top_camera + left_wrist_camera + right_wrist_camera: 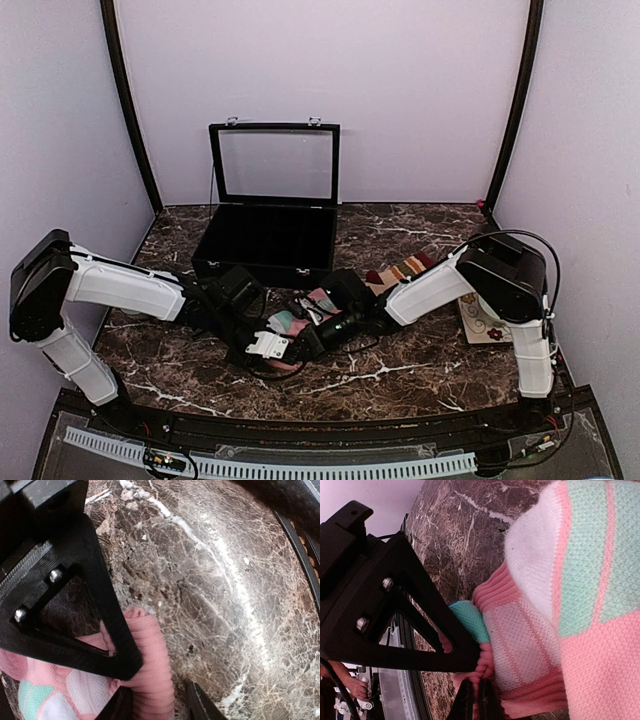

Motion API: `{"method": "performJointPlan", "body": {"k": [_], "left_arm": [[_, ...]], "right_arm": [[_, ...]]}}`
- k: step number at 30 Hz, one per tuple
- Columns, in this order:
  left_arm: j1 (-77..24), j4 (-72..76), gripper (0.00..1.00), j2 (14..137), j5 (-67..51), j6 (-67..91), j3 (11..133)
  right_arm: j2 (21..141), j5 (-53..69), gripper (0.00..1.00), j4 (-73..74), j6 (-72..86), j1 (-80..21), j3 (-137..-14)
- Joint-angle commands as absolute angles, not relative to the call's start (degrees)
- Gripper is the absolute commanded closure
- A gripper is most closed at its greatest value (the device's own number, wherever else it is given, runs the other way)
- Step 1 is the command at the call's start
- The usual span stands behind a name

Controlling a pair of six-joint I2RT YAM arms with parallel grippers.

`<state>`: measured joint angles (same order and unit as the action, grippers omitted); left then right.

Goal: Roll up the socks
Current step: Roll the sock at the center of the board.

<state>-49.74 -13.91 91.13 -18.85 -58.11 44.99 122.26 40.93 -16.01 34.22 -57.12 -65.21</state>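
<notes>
The pink socks [293,325] with mint-teal patches lie bunched at the table's middle, between both grippers. My left gripper [266,350] comes in from the left. In the left wrist view its jaws [157,704] straddle the pink ribbed cuff [152,665], open, with a small gap on the right side. My right gripper [315,335] reaches in from the right. In the right wrist view it [477,702] is shut, pinching a fold of the pink sock [535,645] at its edge. The tan striped socks [405,270] lie flat beyond the right arm.
An open black case [268,250] with a raised clear lid [275,165] stands at the back centre. A pale patterned card [485,322] lies at the right by the right arm's base. Walls close in on both sides.
</notes>
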Motion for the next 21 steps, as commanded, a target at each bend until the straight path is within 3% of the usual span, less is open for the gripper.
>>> {"method": "performJointPlan", "body": {"k": [1, 7, 9, 12, 14, 17, 21], "left_arm": [[-49.9, -15.7, 0.6, 93.3, -15.7, -57.5, 42.6], [-49.7, -15.8, 0.63, 95.2, -14.5, -56.5, 42.0], [-49.8, -16.5, 0.73, 96.0, -14.3, -56.3, 42.1], [-49.7, -18.4, 0.91, 97.7, -14.4, -55.9, 42.6], [-49.5, -20.3, 0.97, 98.7, -14.9, -55.5, 43.5], [-49.5, -22.5, 0.99, 99.3, -16.6, -55.4, 44.0], [-49.5, -24.6, 0.99, 98.7, -18.0, -55.3, 44.1]], "right_arm": [[125.1, 37.8, 1.0, -8.1, 34.5, -57.2, -61.8], [124.6, 38.1, 0.98, -9.2, 35.1, -57.2, -61.0], [124.3, 37.9, 0.91, -9.4, 35.1, -57.2, -60.9], [123.0, 36.8, 0.72, -9.5, 35.1, -56.9, -60.7], [121.6, 35.9, 0.66, -9.9, 35.2, -56.1, -60.5], [118.6, 35.3, 0.59, -10.9, 35.6, -54.3, -59.9], [114.7, 34.1, 0.58, -9.9, 34.5, -51.5, -60.1]]}}
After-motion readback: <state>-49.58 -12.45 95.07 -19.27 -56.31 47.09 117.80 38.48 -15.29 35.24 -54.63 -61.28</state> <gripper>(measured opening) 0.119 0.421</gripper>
